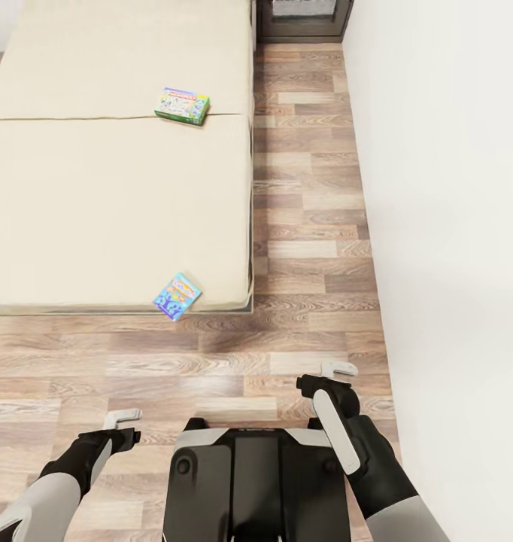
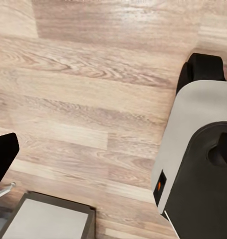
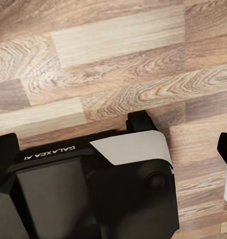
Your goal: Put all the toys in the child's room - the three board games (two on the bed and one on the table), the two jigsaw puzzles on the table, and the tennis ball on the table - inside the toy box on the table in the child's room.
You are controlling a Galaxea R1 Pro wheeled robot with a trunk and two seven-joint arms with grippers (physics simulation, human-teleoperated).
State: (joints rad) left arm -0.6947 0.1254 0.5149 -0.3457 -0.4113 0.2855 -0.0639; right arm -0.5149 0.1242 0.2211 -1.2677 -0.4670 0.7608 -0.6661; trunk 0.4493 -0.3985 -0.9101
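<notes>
Two board games seen on bed (image 1: 98,188): green box (image 1: 182,105) near mattress seam, blue box (image 1: 177,295) overhanging foot corner. Left gripper (image 1: 123,421) and right gripper (image 1: 333,374) held low over plank floor (image 1: 309,248), both empty; finger spread cannot be told.

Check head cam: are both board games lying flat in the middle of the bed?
No: the green game box lies on the mattress, but the blue one overhangs the bed at its near edge.

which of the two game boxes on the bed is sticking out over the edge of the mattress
The blue box at the bed's near corner overhangs its foot edge. The green Monopoly box lies farther up, fully on the mattress near the right side.
</notes>
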